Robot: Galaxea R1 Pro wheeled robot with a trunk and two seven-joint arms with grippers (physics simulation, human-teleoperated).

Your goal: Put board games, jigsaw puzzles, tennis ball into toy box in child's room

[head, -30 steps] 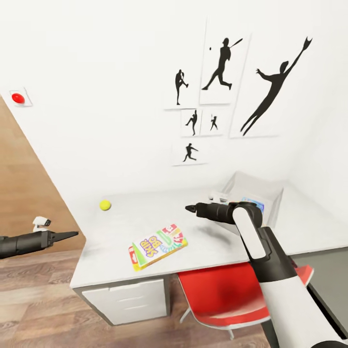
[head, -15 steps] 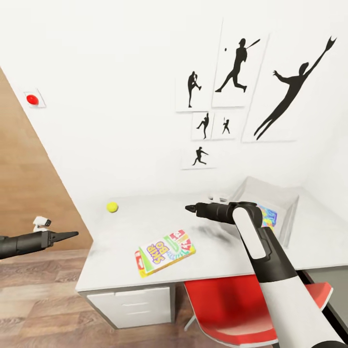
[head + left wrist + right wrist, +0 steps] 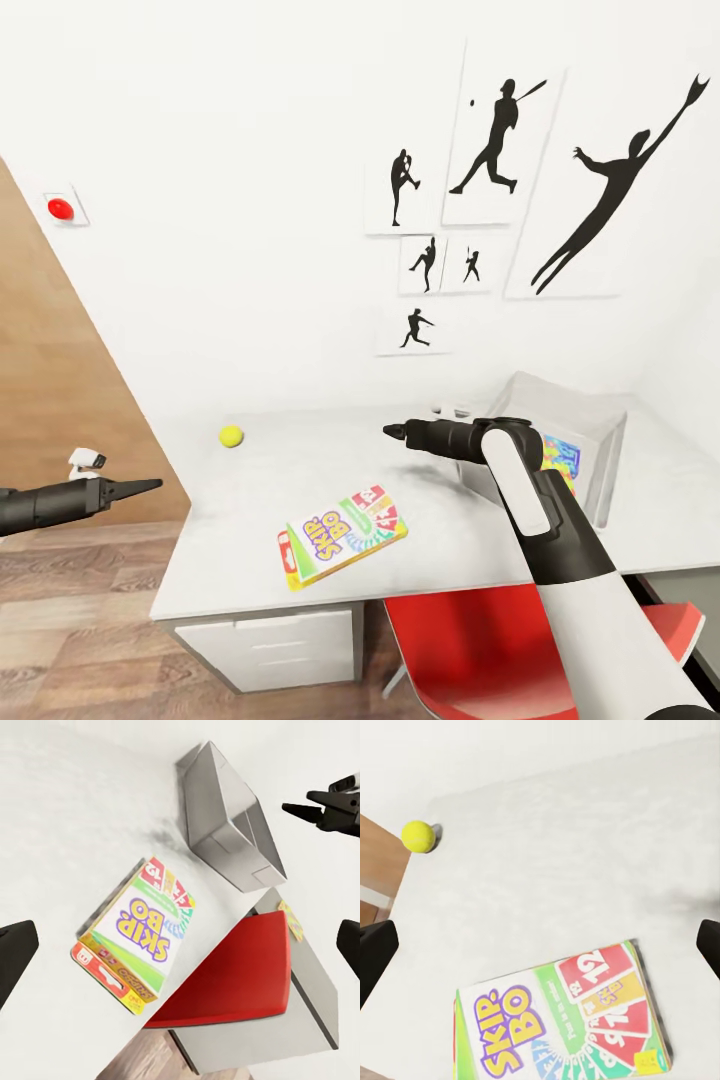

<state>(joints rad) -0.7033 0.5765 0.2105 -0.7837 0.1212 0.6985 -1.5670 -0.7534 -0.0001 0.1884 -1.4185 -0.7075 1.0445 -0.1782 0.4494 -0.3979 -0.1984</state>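
- the right arm reaches over the table [image 3: 250,480], elbow bent sharply, forearm level, with the right gripper [image 3: 392,432] pointing toward the ball [image 3: 231,436]; its fingers look pressed together in the head view, while the right wrist view shows dark tips at both edges, so i cannot tell.
- the left arm is held level off the table's end, over the wood floor [image 3: 80,630]; the left gripper [image 3: 150,485] comes to a point there, and again i cannot tell how its fingers stand.
- the game [image 3: 343,535] lies flat near the table's front edge, printed "skip bo" in yellow, with red cards marked "12".
- the ball rests near the table's back edge, well apart from the game.
- the toy box [image 3: 600,440] sits on the table by the wall, behind the right elbow, with a puzzle [image 3: 563,455] inside.
- a red chair [image 3: 460,640] is tucked under the table.
- baseball pictures [image 3: 500,180] hang above the table.
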